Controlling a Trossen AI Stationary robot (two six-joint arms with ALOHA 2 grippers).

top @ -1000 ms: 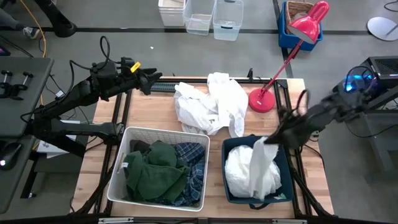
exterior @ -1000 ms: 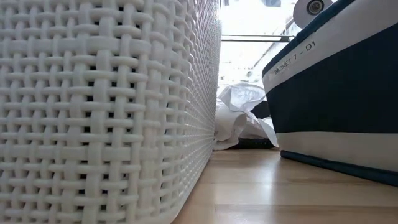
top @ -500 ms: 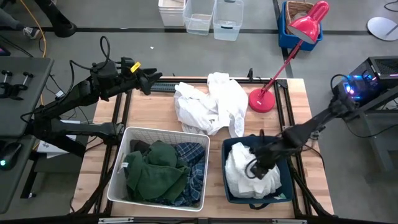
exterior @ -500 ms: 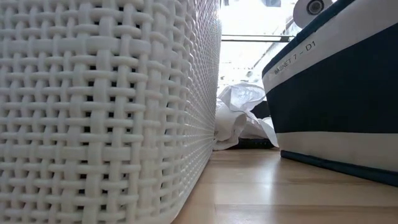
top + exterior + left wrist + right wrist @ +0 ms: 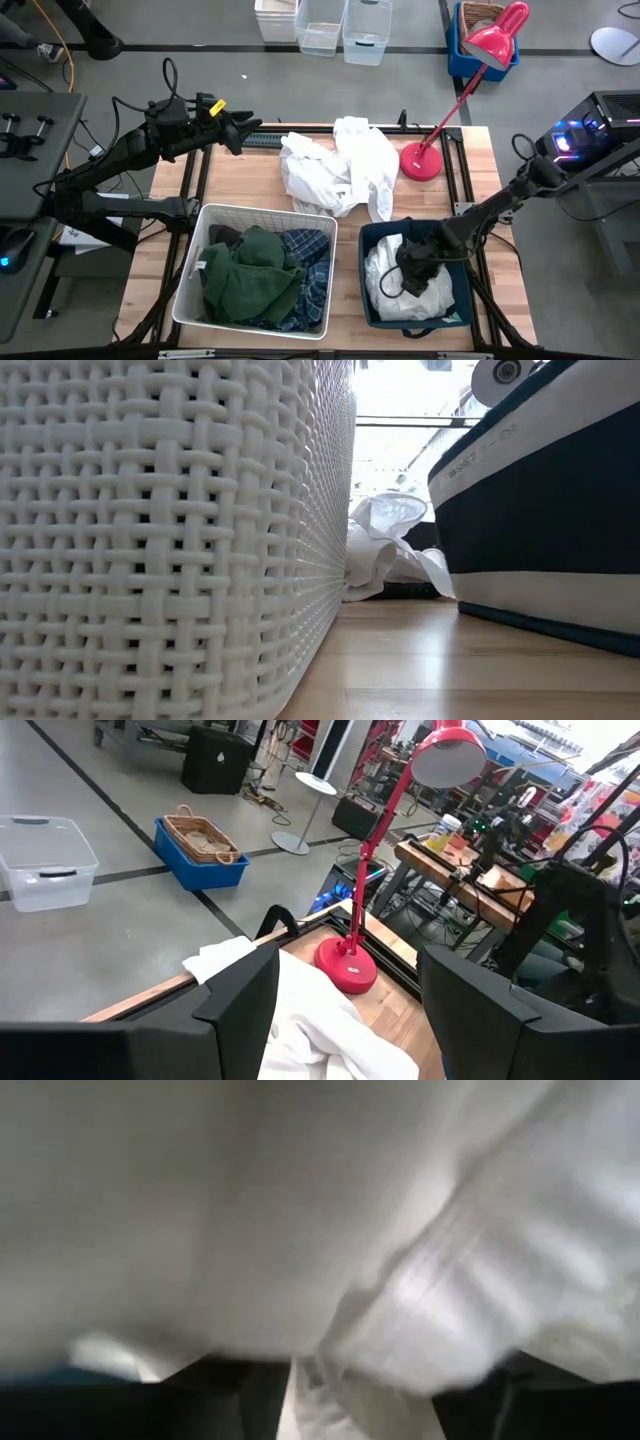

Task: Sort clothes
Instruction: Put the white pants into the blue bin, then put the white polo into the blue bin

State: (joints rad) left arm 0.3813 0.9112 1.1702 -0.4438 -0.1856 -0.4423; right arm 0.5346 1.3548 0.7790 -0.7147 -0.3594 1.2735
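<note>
The right gripper [image 5: 412,268], jaws opening, is pressed into the white fabric pieces [image 5: 392,290] inside the navy fabric bin [image 5: 459,300] at the near right, while the left gripper [image 5: 243,131] hovers released at the far left beside the loose white garment pile [image 5: 340,165].

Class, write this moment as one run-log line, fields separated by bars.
right gripper: down in navy bin, on white pieces | left gripper: waiting open, table's far-left edge | white pile: unsorted on table | white bin: green garment, plaid shirt
</note>
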